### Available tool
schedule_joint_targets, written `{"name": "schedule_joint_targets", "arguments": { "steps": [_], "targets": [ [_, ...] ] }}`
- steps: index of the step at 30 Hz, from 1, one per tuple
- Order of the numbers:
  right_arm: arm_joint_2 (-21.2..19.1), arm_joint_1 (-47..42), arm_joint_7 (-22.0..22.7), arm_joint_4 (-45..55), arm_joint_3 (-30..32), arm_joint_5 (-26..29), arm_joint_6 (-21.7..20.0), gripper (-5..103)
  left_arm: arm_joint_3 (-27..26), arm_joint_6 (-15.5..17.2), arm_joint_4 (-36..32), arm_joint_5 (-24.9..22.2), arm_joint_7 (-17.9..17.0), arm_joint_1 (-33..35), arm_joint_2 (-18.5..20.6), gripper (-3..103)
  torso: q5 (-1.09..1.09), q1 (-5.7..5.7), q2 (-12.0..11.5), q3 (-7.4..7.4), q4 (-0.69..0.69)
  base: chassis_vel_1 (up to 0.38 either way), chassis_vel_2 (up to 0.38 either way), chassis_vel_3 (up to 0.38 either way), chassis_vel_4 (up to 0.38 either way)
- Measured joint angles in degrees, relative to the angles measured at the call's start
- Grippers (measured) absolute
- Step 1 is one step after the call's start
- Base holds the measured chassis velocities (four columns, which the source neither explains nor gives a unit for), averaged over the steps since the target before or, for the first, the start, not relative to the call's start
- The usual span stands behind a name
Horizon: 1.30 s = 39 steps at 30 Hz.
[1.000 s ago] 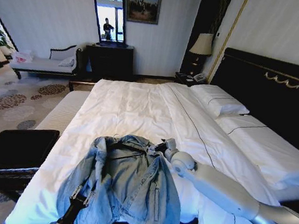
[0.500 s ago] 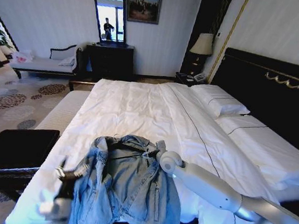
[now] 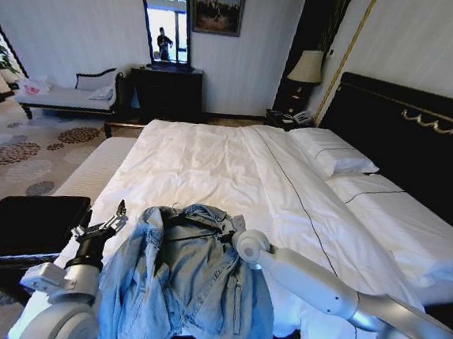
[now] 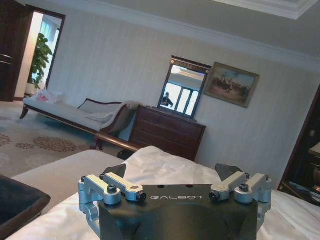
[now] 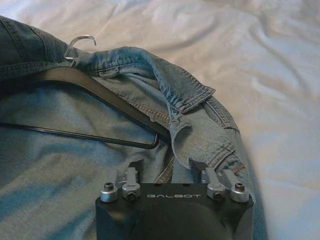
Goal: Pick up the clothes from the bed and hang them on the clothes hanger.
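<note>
Denim jacket point(image 3: 189, 281) lies lower centre on the bed point(image 3: 211, 160), hanger point(image 5: 95, 107) inside. Limp, heavyish, likely to sag; best held at collar. Right hand point(image 5: 167, 167) open at collar; left hand point(image 3: 104, 226) open, lower left.

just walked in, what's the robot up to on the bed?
It is working on a denim jacket lying spread on the bed, with a black hanger tucked inside at the collar. The right gripper sits open at the jacket's shoulder, by one end of the hanger, gripping nothing yet. The left gripper is open and empty, raised beside the jacket's other side. The jacket is not lifted.
</note>
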Motion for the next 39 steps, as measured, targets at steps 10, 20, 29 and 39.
{"name": "schedule_joint_targets", "arguments": {
  "steps": [10, 20, 29, 39],
  "targets": [
    [0.7, 2.2, 0.9, -1.4, -1.2, 0.5, -1.1, 12, -0.5, -0.5, 0.5, 0.1, -0.7, -0.2, 0.3, 100, 0.0, 0.0, 0.0, 0.0, 0.0, 0.0, 0.0, 0.0, 0.0],
    [1.1, 3.3, -0.1, -1.2, -2.1, -3.6, -1.7, -3, -0.3, -0.6, 0.6, 0.9, -0.8, 0.4, -0.2, 100, 0.01, 0.0, 0.0, 0.0, 0.0, 0.0, 0.0, 0.0, 0.0],
    [1.2, 4.2, 0.6, 0.3, -7.2, -12.4, -3.0, 28, 0.5, -0.8, 1.4, 2.2, -0.9, 0.7, -1.1, 100, 0.01, 0.0, 0.0, 0.0, 0.0, 0.0, 0.0, 0.0, 0.0],
    [2.2, 4.3, 1.9, -2.0, -10.8, -15.8, -3.0, 61, 0.2, -1.0, 1.8, 2.3, -1.3, 0.8, -1.1, 100, 0.0, 0.0, 0.0, 0.0, 0.0, 0.0, 0.0, 0.0, 0.0]
  ]
}}
